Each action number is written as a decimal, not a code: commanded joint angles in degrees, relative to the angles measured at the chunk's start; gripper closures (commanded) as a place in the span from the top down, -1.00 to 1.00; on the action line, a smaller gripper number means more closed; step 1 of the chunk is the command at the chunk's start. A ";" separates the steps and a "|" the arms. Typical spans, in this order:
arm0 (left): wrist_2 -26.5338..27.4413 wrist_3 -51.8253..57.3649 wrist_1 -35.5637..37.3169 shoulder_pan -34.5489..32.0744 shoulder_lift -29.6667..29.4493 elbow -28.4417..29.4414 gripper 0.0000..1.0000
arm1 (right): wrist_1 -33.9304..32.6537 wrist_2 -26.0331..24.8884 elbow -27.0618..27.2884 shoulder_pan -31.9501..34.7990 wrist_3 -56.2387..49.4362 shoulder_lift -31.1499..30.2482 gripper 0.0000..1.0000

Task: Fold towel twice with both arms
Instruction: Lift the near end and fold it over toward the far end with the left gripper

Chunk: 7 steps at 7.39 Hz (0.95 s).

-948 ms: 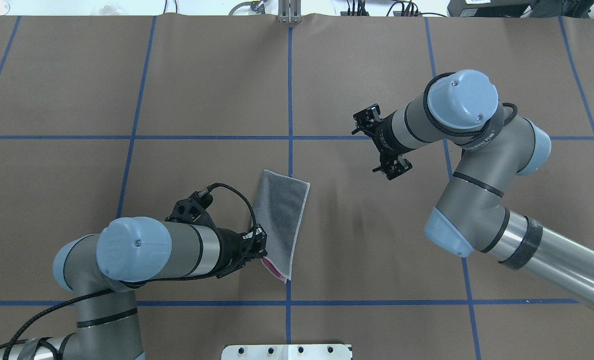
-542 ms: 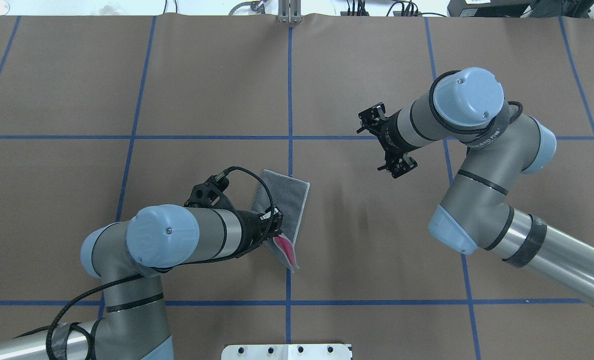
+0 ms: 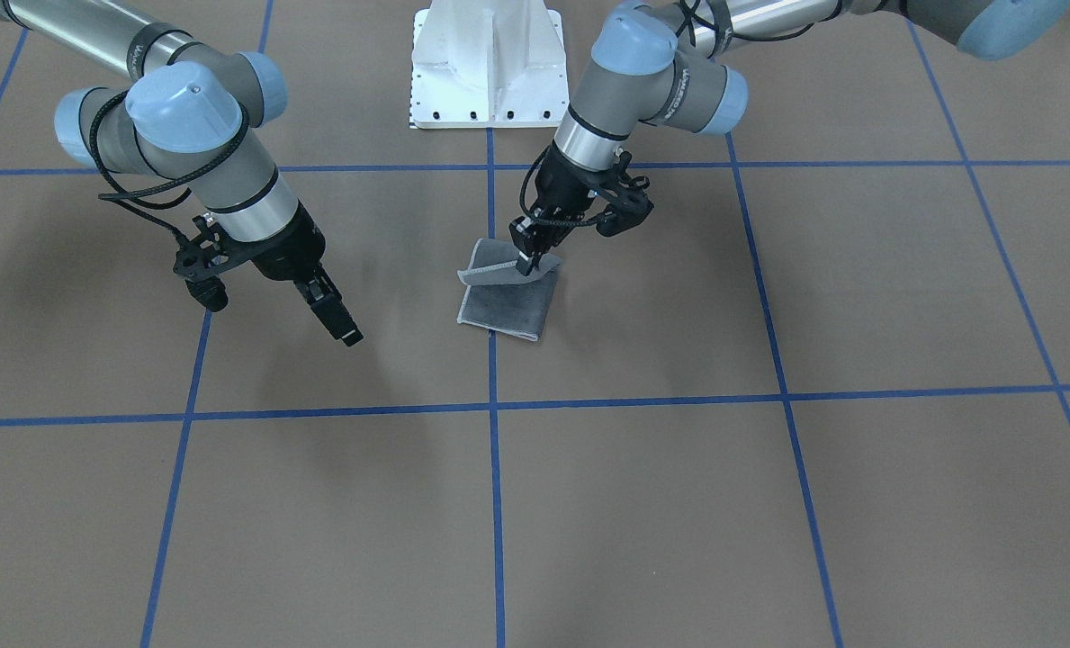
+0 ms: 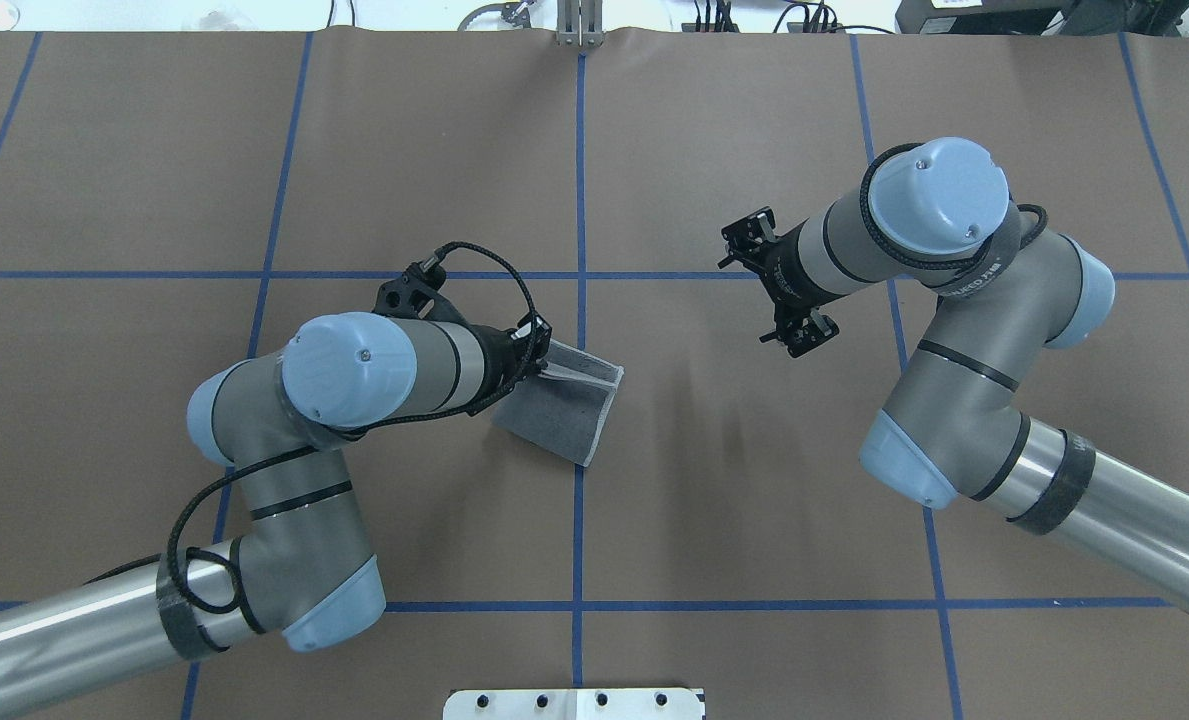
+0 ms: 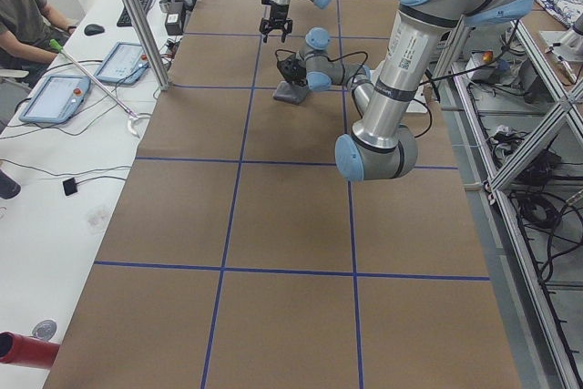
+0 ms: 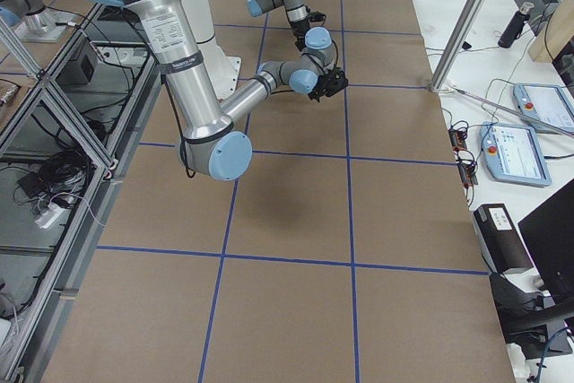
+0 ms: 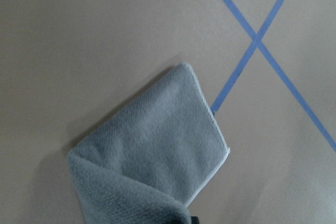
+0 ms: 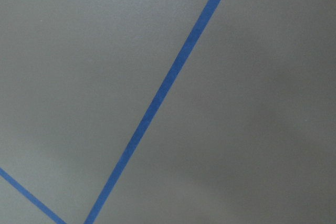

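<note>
The towel (image 4: 566, 415) lies near the table's middle, doubled over with only its dark grey face and pale hem showing. It also fills the lower part of the left wrist view (image 7: 152, 156). My left gripper (image 3: 530, 261) is shut on the towel's upper layer, holding that hem (image 3: 490, 270) a little above the layer that lies flat. Off to the side, my right gripper (image 3: 341, 328) hangs over bare table, apart from the towel. It holds nothing, and none of its fingers show in its wrist view, so it appears open.
The white pedestal base (image 3: 487, 72) stands at the robot's edge of the table. Blue tape lines (image 4: 579, 200) grid the brown surface. A person (image 5: 23, 15) sits at a side desk with tablets (image 5: 55, 97), away from the arms.
My left gripper has carried the towel's near end away from the robot and over the far end. The pink face no longer shows. The right arm has barely moved.
</note>
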 commanded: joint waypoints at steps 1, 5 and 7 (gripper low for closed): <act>0.01 0.04 -4.60 -2.47 -4.21 8.70 -1.00 | 0.03 -0.15 -0.16 -0.05 -0.03 -0.04 1.00; 0.01 -0.39 -7.31 -7.20 -8.95 12.85 0.98 | 0.21 -0.77 -0.69 -0.84 -0.03 0.31 1.00; -0.17 -0.40 -8.39 -7.31 -8.96 12.95 0.98 | 0.21 -0.77 -0.78 -1.10 -0.03 0.92 1.00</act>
